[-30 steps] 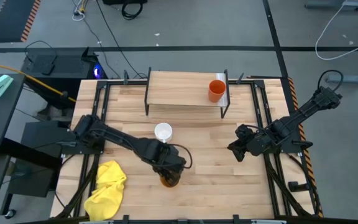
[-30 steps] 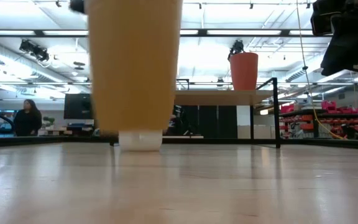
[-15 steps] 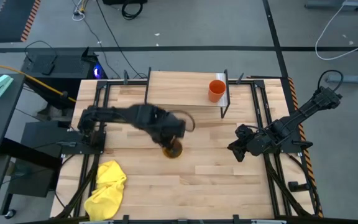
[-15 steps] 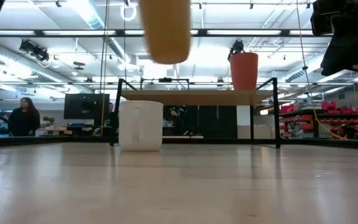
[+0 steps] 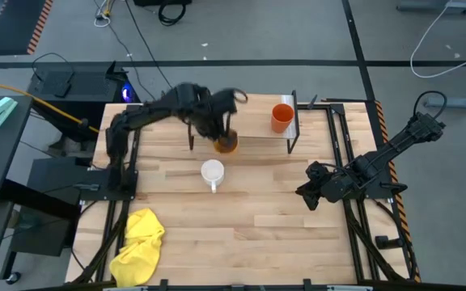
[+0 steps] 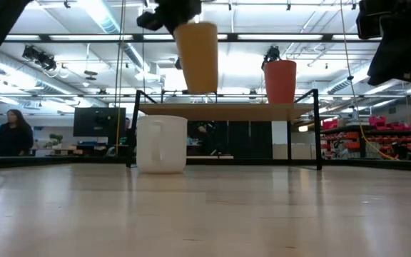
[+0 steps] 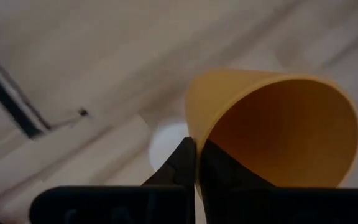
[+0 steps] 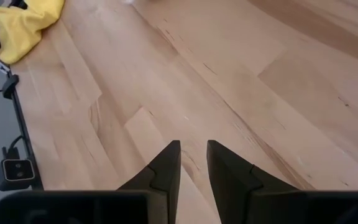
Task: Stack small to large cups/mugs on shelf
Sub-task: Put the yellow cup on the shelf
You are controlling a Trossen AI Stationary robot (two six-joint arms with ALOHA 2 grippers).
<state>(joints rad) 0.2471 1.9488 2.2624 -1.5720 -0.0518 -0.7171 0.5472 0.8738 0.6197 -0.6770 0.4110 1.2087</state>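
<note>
1. No brand, label or writing can be read on any of the things.
2. The left end effector (image 5: 221, 136) is clamped on the rim of the yellow cup (image 5: 226, 143), one finger inside the wall and one outside, as the left wrist view shows (image 7: 272, 134).
3. That cup hangs in the air over the front edge of the shelf (image 5: 241, 117), its base clear above the board in the low view (image 6: 197, 57).
4. The red cup (image 5: 281, 118) stands upright on the shelf near its right end, well apart from the held cup.
5. The white mug (image 5: 212, 172) sits on the counter (image 5: 281, 210) in front of the shelf.
6. The right end effector (image 5: 306, 194) waits over the right side of the counter, fingers slightly parted and holding nothing.
7. A yellow cloth (image 5: 138, 246) lies at the counter's front left corner.
</note>
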